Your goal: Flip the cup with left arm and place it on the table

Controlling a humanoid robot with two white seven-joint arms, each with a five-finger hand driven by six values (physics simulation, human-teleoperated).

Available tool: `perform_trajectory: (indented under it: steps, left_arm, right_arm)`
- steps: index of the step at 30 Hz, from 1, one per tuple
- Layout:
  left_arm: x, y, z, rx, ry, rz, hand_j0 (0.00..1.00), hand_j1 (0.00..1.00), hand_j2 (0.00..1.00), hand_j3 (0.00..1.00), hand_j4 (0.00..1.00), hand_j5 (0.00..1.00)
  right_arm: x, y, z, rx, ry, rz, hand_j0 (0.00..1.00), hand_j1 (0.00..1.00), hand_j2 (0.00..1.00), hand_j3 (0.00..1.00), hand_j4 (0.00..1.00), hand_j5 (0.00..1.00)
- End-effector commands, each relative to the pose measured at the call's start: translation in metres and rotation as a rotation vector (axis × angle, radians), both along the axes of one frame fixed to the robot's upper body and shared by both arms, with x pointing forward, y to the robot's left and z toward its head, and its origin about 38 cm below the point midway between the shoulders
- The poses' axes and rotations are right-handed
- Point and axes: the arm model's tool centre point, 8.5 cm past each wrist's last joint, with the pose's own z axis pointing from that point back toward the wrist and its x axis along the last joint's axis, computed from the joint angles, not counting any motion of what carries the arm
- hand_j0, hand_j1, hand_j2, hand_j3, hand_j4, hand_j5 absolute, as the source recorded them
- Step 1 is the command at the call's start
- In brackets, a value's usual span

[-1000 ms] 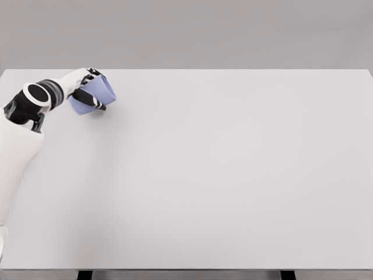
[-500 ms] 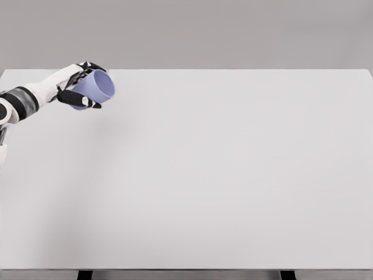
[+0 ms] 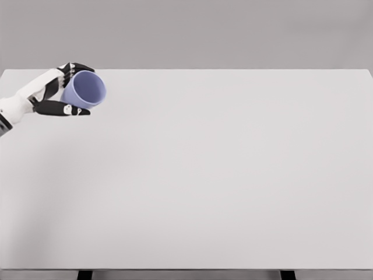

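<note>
A lavender-blue cup (image 3: 85, 90) is held at the far left over the back part of the white table (image 3: 221, 175). It is tilted on its side, with its open mouth facing right and toward the camera. My left hand (image 3: 63, 87) is shut on the cup; fingers wrap over its top and the thumb lies under it. Only the hand and wrist show, coming in from the left edge. The right arm is out of view.
The table's back edge runs just behind the cup, and its left edge lies under my wrist. Two dark table legs (image 3: 85, 274) show below the front edge.
The left arm has drawn back to the left and the cup has moved slightly left. The cup has rotated, so its open mouth now faces the camera more.
</note>
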Motion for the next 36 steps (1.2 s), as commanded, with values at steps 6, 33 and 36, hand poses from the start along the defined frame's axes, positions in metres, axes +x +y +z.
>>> perform_trajectory:
  steps: [6,33,36]
  left_arm:
    - [-0.018,0.012,-0.003,-0.168,-0.024,-0.023,0.53,0.53,0.53,0.53,0.53,0.53]
    - [-0.061,0.014,-0.098,-0.551,0.073,0.084,0.54,0.54,0.54,0.54,0.54,0.54]
    - [-0.065,0.011,-0.105,-0.597,0.102,0.091,0.54,0.54,0.54,0.54,0.54,0.54]
  right_arm:
    - [0.000,0.000,0.000,0.000,0.000,0.000,1.00,1.00,1.00,1.00,1.00,1.00]
    - [0.000,0.000,0.000,0.000,0.000,0.000,1.00,1.00,1.00,1.00,1.00,1.00]
    - [0.000,0.000,0.000,0.000,0.000,0.000,1.00,1.00,1.00,1.00,1.00,1.00]
